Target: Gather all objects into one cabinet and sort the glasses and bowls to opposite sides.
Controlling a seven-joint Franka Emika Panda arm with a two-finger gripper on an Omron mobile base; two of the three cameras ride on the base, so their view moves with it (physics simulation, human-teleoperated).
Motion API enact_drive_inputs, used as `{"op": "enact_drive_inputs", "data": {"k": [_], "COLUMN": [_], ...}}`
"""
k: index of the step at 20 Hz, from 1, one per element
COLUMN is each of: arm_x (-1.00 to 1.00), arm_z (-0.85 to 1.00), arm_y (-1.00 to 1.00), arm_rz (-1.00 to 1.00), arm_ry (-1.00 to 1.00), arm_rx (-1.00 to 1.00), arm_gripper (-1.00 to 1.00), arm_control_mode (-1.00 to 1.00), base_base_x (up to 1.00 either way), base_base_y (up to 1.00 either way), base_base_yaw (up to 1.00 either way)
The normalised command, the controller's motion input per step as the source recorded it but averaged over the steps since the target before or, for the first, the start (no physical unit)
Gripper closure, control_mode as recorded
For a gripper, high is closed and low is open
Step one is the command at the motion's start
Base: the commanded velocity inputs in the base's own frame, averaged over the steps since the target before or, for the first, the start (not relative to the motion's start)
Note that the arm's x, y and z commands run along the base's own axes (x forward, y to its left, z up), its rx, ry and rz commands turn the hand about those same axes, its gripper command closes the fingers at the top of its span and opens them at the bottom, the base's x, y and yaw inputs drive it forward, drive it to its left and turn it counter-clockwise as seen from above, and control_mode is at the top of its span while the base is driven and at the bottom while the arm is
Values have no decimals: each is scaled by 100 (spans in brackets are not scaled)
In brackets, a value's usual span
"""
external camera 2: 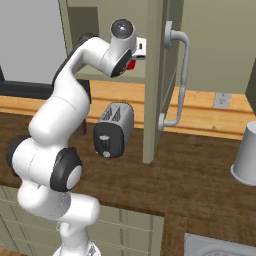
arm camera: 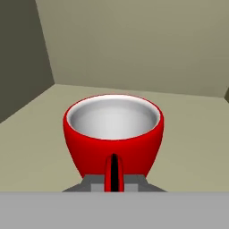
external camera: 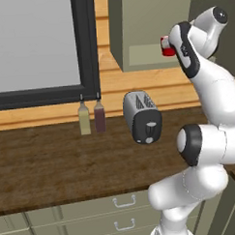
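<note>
A bright red cup [arm camera: 114, 143] with a white inside fills the hand view, upright just above the pale shelf [arm camera: 192, 134] inside the grey-green cabinet [external camera: 134, 22]. My gripper [arm camera: 114, 180] is shut on the cup's near side, at its thin handle. From the left base view a sliver of the red cup [external camera: 166, 46] shows beside my hand at the cabinet's shelf. In the right base view the red cup [external camera 2: 131, 65] peeks out under my wrist, next to the open cabinet door [external camera 2: 152, 100] with its curved grey handle [external camera 2: 183, 75]. The bowl and the other glasses are out of view.
A silver toaster [external camera: 142, 117] stands on the dark wood counter [external camera: 53, 161] below the cabinet. Two slim bottles [external camera: 84, 118] [external camera: 99, 116] stand under the black window frame [external camera: 87, 43]. A pale canister [external camera 2: 246, 160] and a sink corner [external camera 2: 220, 247] lie to the right. Drawers [external camera: 118, 201] run below.
</note>
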Motion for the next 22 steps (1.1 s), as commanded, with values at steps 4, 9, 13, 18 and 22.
{"op": "enact_drive_inputs", "data": {"k": [4,9,13,18,22], "arm_x": [-84,-90,-90,-57,0], "arm_z": [4,7,9,2,0], "arm_y": [0,0,0,0,0], "arm_rz": [0,0,0,0,0], "arm_ry": [-15,-19,-19,-8,0], "arm_rx": [0,0,0,0,0], "arm_gripper": [100,100,100,100,100], "arm_control_mode": [-100,-100,-100,-100,-100], "base_base_x": [0,0,0,0,0], "base_base_y": [0,0,0,0,0], "base_base_yaw": [0,0,0,0,0]}}
